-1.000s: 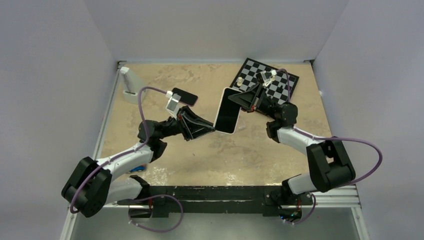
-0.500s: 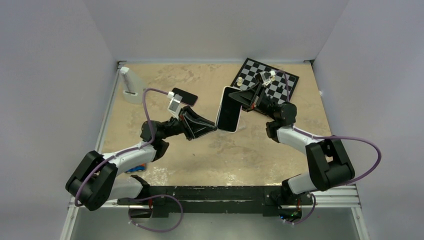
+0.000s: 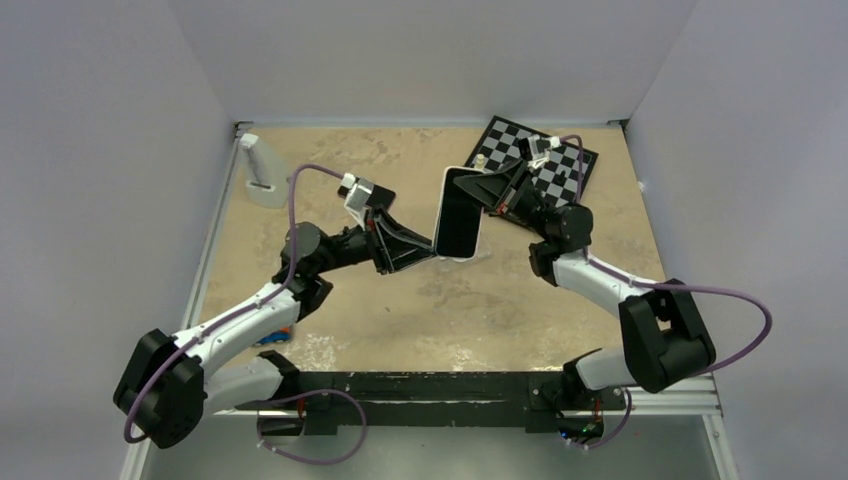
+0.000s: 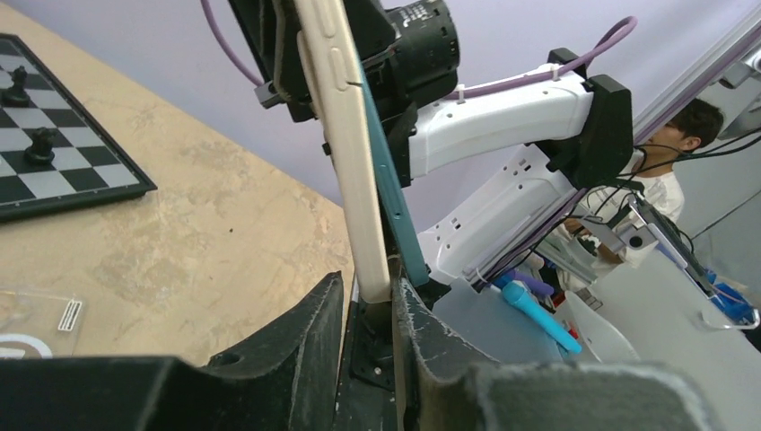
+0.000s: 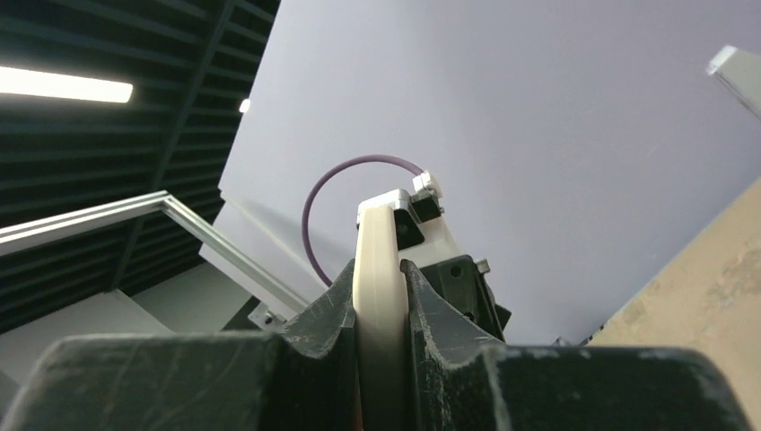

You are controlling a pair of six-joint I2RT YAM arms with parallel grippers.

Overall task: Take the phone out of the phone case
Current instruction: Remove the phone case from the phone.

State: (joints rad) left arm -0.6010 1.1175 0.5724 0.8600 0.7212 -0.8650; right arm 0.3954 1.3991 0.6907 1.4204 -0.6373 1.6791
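I have the phone (image 3: pixel 458 215) lifted off the worktop (image 3: pixel 400 330), just beside the chessboard (image 3: pixel 505 135), on the side facing my left arm. Its long axis runs from the board's edge back toward the arm bases. Both claws are equally close, since both are already at it. The left claw (image 4: pixel 368 292) is open around the end farther from the chessboard. The right claw (image 5: pixel 381 274) is clamped on the end nearer the board, with its fingers pressed flat against a pale edge.

Through the left wrist camera, the phone case (image 4: pixel 345 135) rises edge-on out of my claw as a cream strip. A darker, teal-tinted slab lies against it and splays slightly away toward the claw. I take that to be the phone starting to part from the shell, but I can't be sure. If so, the next pull needs to go across that seam, not along the length.
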